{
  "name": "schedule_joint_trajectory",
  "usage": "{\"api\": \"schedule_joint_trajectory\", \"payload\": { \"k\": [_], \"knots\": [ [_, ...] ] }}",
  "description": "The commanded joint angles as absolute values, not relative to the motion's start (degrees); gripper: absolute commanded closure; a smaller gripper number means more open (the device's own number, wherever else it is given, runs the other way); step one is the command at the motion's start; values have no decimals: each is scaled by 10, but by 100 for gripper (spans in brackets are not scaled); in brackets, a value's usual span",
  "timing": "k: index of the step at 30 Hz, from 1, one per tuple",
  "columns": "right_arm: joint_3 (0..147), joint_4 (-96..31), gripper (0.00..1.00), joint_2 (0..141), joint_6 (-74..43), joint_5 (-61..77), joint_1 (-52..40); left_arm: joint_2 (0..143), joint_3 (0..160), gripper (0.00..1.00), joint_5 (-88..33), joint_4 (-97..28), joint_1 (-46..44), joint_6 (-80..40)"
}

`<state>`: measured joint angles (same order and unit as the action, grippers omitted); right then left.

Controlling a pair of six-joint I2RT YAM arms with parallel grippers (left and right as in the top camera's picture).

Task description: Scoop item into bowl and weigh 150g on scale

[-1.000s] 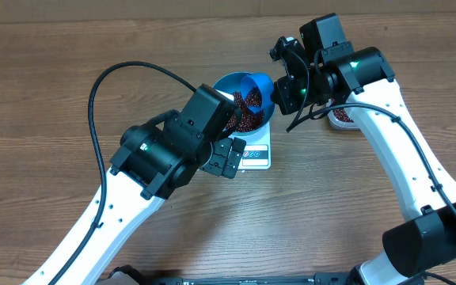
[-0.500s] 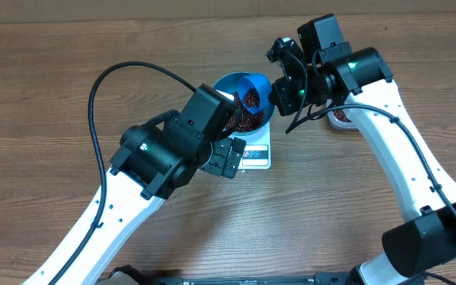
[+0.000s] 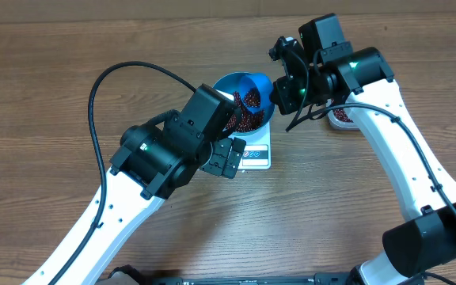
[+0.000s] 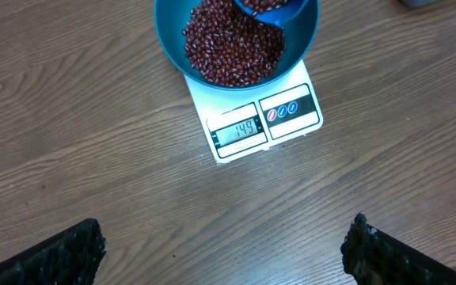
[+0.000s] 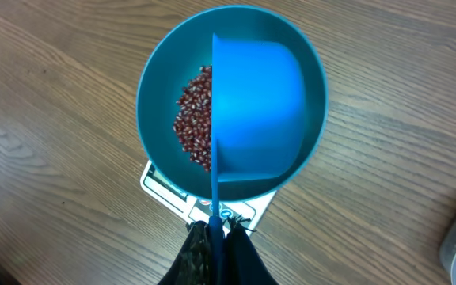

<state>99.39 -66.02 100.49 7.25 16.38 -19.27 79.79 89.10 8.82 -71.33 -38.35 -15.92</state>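
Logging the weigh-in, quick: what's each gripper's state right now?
Left gripper: open, holding nothing.
Right gripper: shut on the handle of the small bright-blue plastic scoop, over the round teal-blue bowl.

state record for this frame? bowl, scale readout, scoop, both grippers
bowl: sits on the scale
beans: heaped inside the bowl
display: reads 149
scoop: tipped on its side over the bowl
right gripper: shut on the scoop's handle
left gripper: open, holding nothing, near the scale
tub: mostly hidden behind the right arm
status: one short of the 150 target
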Motion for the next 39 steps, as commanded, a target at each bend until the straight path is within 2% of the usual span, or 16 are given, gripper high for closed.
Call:
{"api": "schedule_joint_trajectory", "payload": {
  "k": [1, 14, 18, 22, 25, 29, 33, 39],
  "knots": [
    [1001, -656, 96, 990, 60, 187, -178, 799, 903, 0, 92, -713, -383, -148],
    [1001, -656, 96, 990, 55, 234, -147, 799, 903, 0, 92, -713, -383, -148],
    [1001, -655, 96, 990, 56, 308, -120, 799, 903, 0, 92, -714, -383, -148],
    [1001, -664, 96, 990, 58, 393, -29, 799, 903, 0, 92, -713, -383, -148],
    [1001, -696, 96, 990, 58, 400, 59, 799, 903, 0, 92, -713, -383, -148],
    [1001, -722, 96, 989, 58, 399, 131, 799, 903, 0, 92, -713, -383, -148],
    [1001, -743, 96, 974, 41, 334, 182, 799, 903, 0, 92, -713, -383, -148],
    [1001, -747, 96, 933, -22, 142, 160, 799, 903, 0, 92, -713, -383, -148]
  ]
}}
